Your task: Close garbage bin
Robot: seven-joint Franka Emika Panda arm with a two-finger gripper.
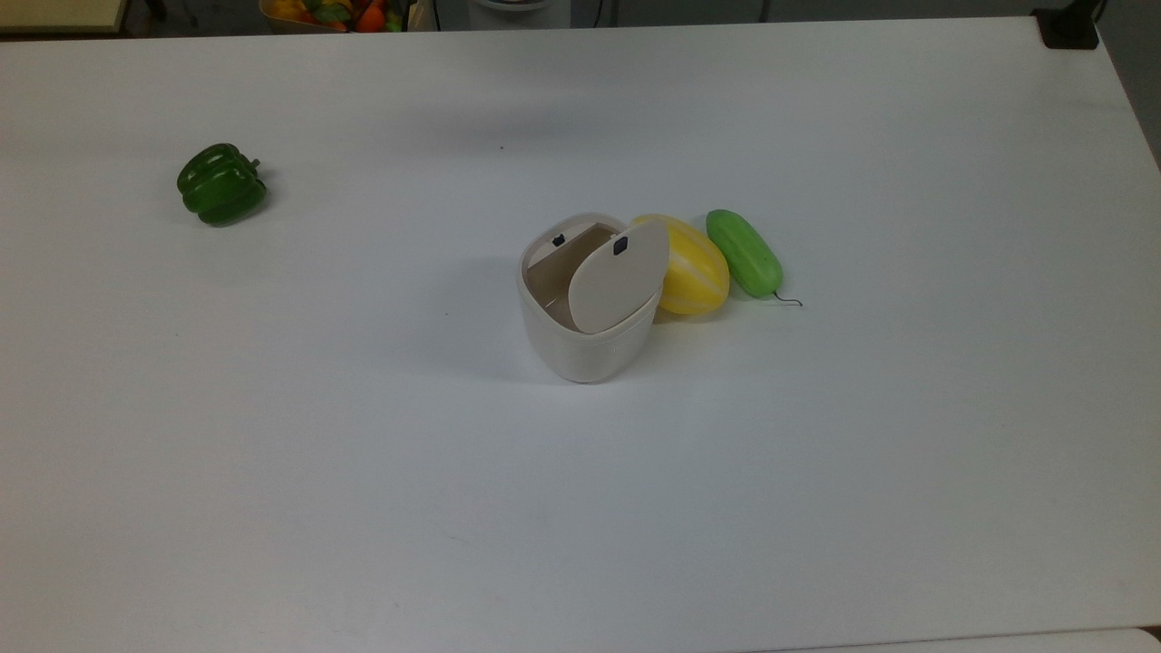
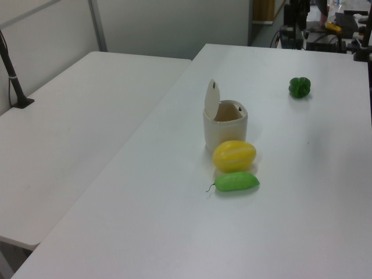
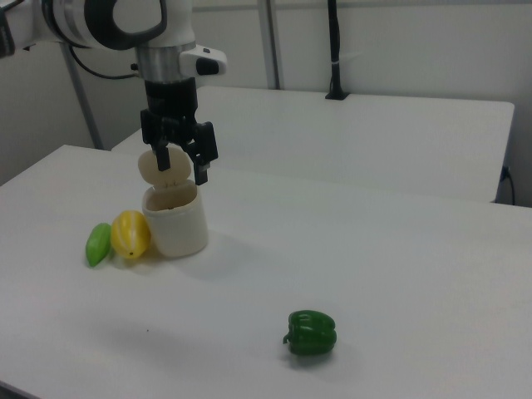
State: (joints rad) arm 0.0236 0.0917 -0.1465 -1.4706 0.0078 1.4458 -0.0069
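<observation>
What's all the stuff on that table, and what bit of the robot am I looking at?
garbage bin: one, cream-beige, mid-table, lid raised.
yellow melon: one, yellow with pale stripes, touching the bin on the top view's right.
cucumber: one, light green, beside the melon, further to the top view's right.
bell pepper: one, dark green, alone at the top view's left.
table: one, white.
gripper: one, black, fingers apart, in front of the lid in the right view.

White rounded arm links (image 3: 100, 21), dark joint ring, grey wrist cylinder, black gripper (image 3: 180, 170) with two black jaws
</observation>
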